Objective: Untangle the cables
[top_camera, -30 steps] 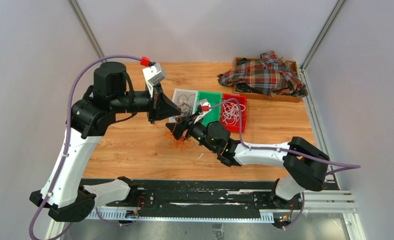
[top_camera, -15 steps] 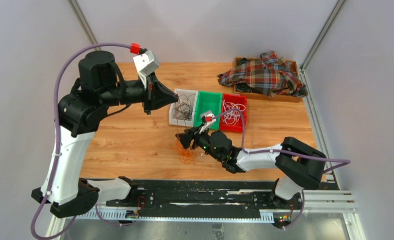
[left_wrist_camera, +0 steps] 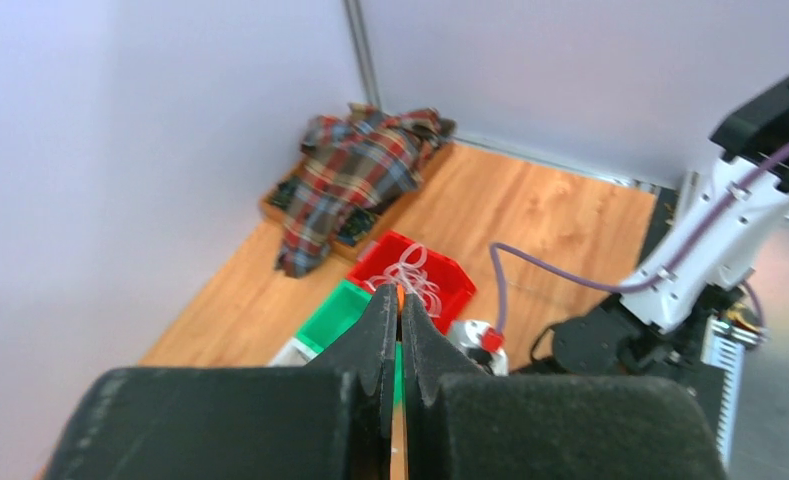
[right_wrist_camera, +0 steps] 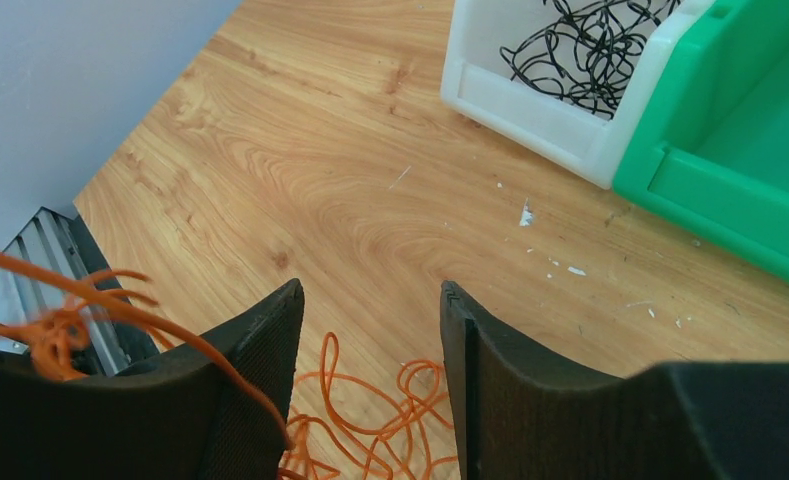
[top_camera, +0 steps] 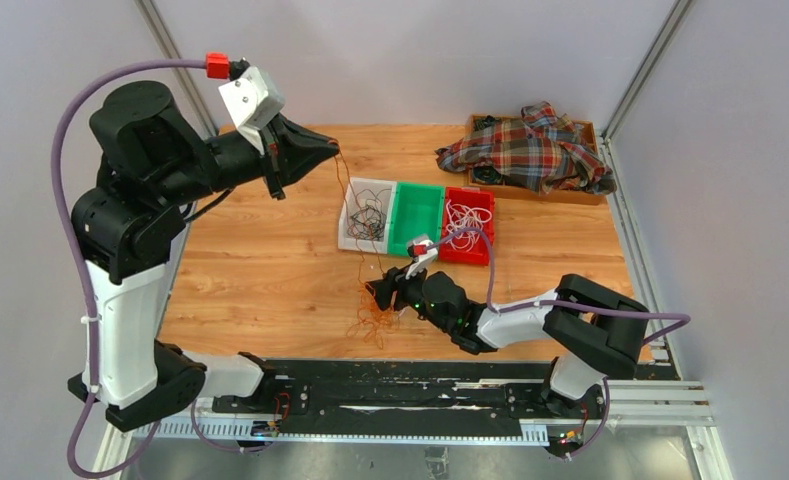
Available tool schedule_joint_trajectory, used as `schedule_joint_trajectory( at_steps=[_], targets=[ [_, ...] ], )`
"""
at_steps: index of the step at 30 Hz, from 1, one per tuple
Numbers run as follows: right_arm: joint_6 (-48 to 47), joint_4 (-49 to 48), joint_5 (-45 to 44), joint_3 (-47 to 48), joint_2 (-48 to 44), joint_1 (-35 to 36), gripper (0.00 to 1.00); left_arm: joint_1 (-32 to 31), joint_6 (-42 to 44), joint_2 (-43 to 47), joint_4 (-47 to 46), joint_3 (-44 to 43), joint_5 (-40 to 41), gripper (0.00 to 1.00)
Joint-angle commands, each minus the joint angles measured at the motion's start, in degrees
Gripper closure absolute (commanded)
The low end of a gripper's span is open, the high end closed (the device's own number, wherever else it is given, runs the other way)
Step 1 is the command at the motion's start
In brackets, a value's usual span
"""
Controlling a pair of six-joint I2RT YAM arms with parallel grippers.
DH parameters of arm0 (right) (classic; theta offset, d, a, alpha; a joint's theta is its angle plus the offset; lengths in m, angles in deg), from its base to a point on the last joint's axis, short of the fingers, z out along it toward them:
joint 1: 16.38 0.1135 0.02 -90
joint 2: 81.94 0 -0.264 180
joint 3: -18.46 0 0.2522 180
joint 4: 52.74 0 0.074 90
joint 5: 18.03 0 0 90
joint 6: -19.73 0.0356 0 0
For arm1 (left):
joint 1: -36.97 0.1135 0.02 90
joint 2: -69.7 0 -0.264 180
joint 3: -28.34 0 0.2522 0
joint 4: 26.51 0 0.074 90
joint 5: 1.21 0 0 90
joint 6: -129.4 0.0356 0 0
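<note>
Two arms are at work over the wooden table (top_camera: 260,270). Far left, the left gripper (top_camera: 328,150) is held high in the air, its jaws pinched tight on one orange strand (top_camera: 346,205). That strand hangs down from the tips and runs into a loose tangle of orange cables (top_camera: 370,318) lying on the boards near the front edge. I cannot count the wires in that heap.

Just beside the tangle, the right gripper (right_wrist_camera: 370,288) sits low over the table with its jaws apart and nothing between them. Orange loops lie on the wood below the gap, and one orange wire crosses the outside of one finger.

Behind it stand three bins in a row, touching side by side. The white bin (top_camera: 355,190) holds a knot of black cables (top_camera: 368,218). The green bin (top_camera: 417,210) comes next. The red bin (top_camera: 468,257) holds a bunch of white cables (top_camera: 460,228).

Far right, at the back corner, one wooden tray (top_camera: 560,196) carries one crumpled plaid shirt (top_camera: 530,150).
</note>
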Motion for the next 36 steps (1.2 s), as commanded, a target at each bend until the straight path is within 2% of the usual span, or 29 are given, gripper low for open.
schedule_joint_trajectory(
  at_steps=[1, 5, 8, 21, 31, 36],
  targets=[
    [0.58, -0.49, -2.04, -1.32, 1.19, 0.56, 0.47, 0.18, 3.16, -1.79, -2.96, -7.15, 4.94, 1.0],
    [0.53, -0.79, -2.39, -1.45, 1.97, 0.93, 0.47, 0.14, 5.13, -3.35, -3.5, -11.84, 7.65, 0.99],
    [0.49, -0.9, -3.05, -1.62, 2.6, 1.02, 0.46, 0.1, 6.34, -2.67, -6.76, -11.67, 10.25, 1.0],
    [-0.69, -0.97, -5.12, -2.33, 2.29, 1.38, 0.43, 0.18, 12.07, 3.87, -31.97, -0.14, 29.16, 1.0],
    [-1.09, -0.97, -5.08, -2.14, 1.11, 1.3, 0.43, 0.19, 11.62, 4.01, -30.37, 0.06, 27.3, 1.0],
    [-2.99, 5.86, -4.95, 0.87, -5.3, 0.45, 0.41, 0.19, 10.27, 5.6, -27.96, 4.19, 22.93, 1.0]
  ],
)
